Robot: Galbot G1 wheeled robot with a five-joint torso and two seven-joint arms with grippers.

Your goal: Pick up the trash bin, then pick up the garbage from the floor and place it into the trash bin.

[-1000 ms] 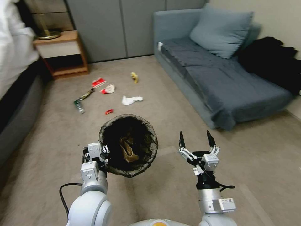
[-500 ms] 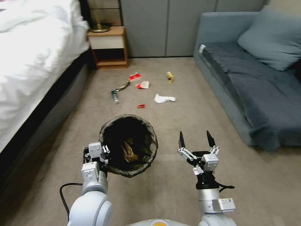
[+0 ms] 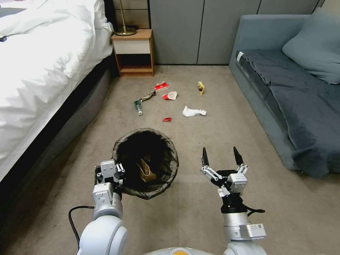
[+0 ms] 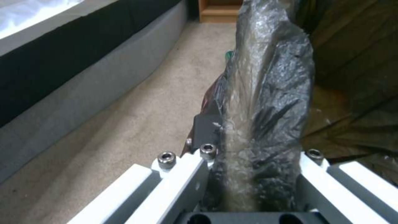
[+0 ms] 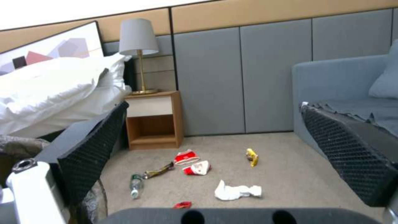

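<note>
Beige carpet runs between a white bed (image 3: 39, 71) and a grey sofa (image 3: 283, 95) in the head view, with the garbage scattered well ahead of both grippers: a white tissue (image 3: 193, 112), red-and-white wrappers (image 3: 166, 91), a small red scrap (image 3: 166, 119), a yellow wrapper (image 3: 201, 87) and a bottle (image 3: 138, 107). The left gripper (image 3: 118, 174) is clamped on the left rim of the trash bin (image 3: 145, 163), which hangs lifted beside it with a tan paper piece (image 3: 146, 171) inside; the right gripper (image 3: 220, 157) hovers spread wide and empty, the tissue nearest ahead of it. From the left wrist, the fingers pinch mostly crinkly liner (image 4: 265, 102), so the bin could slip or tip if the bag slides over the rim. From the right wrist, the open fingers (image 5: 93, 149) frame the litter, the tissue (image 5: 236, 190) lying ahead and below; a low reach risks catching carpet instead of scrap.
</note>
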